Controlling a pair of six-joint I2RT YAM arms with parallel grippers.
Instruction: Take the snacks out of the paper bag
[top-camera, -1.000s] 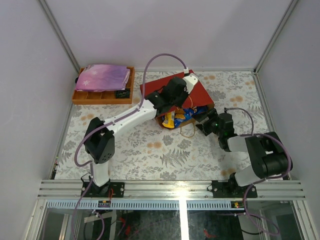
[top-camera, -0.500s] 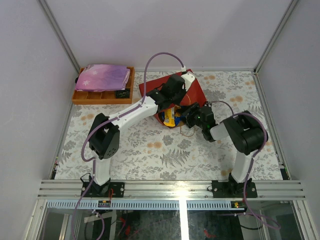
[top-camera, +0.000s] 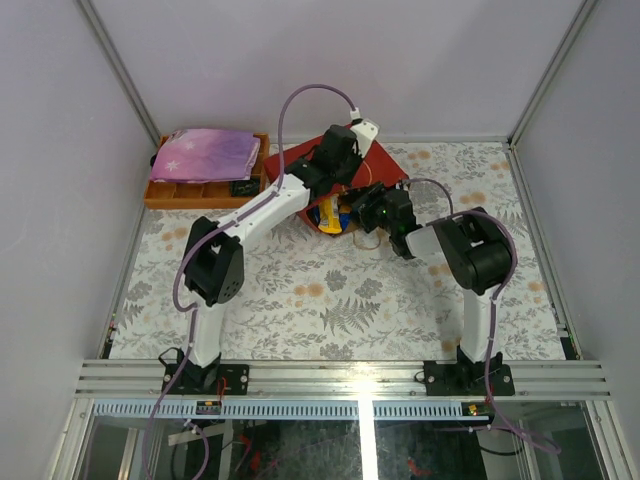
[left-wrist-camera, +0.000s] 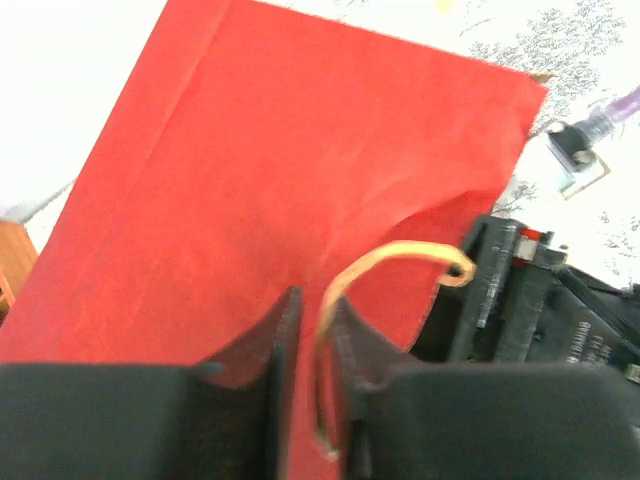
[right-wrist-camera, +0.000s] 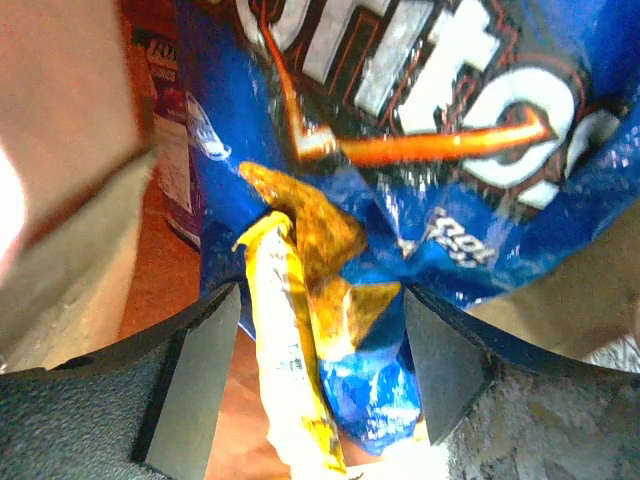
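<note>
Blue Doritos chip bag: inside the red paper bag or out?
Inside, at its mouth: the blue Doritos chip bag lies between the red paper bag's brown inner walls.

From above you get soft, even light. The table (top-camera: 300, 300) shows only faint shadows beneath the arms, and a bright streak of glare runs down the glass panel (top-camera: 366, 430) at the near edge. On your left wrist camera the background behind the red paper bag (left-wrist-camera: 300, 200) is blown out to white, the bag looks slightly soft, and the left fingers (left-wrist-camera: 120, 420) are dark, unfocused blocks. Your right wrist camera is mostly sharp: the blue chip bag (right-wrist-camera: 420, 150) glints with reflections, white glare burns the left edge, and the right fingers (right-wrist-camera: 190, 385) sit in shadow.
</note>
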